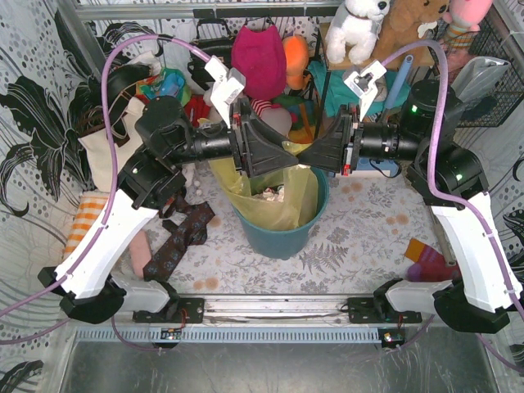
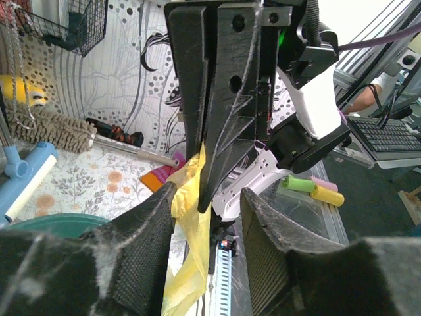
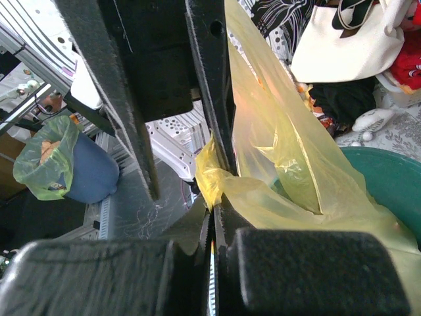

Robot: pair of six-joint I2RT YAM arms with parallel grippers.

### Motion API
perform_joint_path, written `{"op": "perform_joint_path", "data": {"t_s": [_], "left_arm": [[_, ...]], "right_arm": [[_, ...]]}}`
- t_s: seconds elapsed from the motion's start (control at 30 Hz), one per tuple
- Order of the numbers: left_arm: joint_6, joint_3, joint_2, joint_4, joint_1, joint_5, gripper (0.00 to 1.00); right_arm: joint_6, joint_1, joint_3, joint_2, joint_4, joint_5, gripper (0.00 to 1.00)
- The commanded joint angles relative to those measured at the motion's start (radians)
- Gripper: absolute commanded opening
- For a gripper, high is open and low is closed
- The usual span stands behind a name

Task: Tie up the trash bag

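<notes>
The trash bag (image 1: 278,203) is thin yellow plastic lining the round teal bin (image 1: 282,237), with white paper showing inside. Both grippers meet tip to tip just above its rim. My right gripper (image 3: 216,204) is shut on a gathered fold of the trash bag (image 3: 276,164); in the top view this gripper (image 1: 318,154) comes in from the right. My left gripper (image 2: 207,197) is open, and a strip of the trash bag (image 2: 191,224) hangs between its fingers against the left one. The left gripper (image 1: 285,151) straddles the right gripper's tips (image 2: 200,181).
A cream tote bag (image 1: 106,135) hangs at the left. Plush toys (image 1: 356,24) and clothes crowd the back. A patterned cloth (image 1: 176,237) and a striped cloth (image 1: 86,221) lie left of the bin. A red and orange object (image 1: 426,260) lies at the right.
</notes>
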Motion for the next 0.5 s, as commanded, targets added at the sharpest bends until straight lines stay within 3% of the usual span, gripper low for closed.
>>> {"op": "perform_joint_path", "data": {"t_s": [0.0,0.13,0.23,0.47], "left_arm": [[0.008,0.032,0.008,0.048,-0.009,0.020,0.48],[0.009,0.032,0.012,0.046,-0.011,0.012,0.40],[0.010,0.032,0.015,0.041,-0.012,0.000,0.23],[0.011,0.035,0.010,0.045,-0.011,-0.033,0.02]], "right_arm": [[0.004,-0.001,-0.005,-0.003,0.034,-0.021,0.00],[0.004,0.000,-0.008,-0.002,0.034,-0.023,0.00],[0.003,-0.001,-0.008,-0.002,0.035,-0.021,0.00],[0.000,0.000,-0.015,-0.008,0.034,-0.017,0.00]]}}
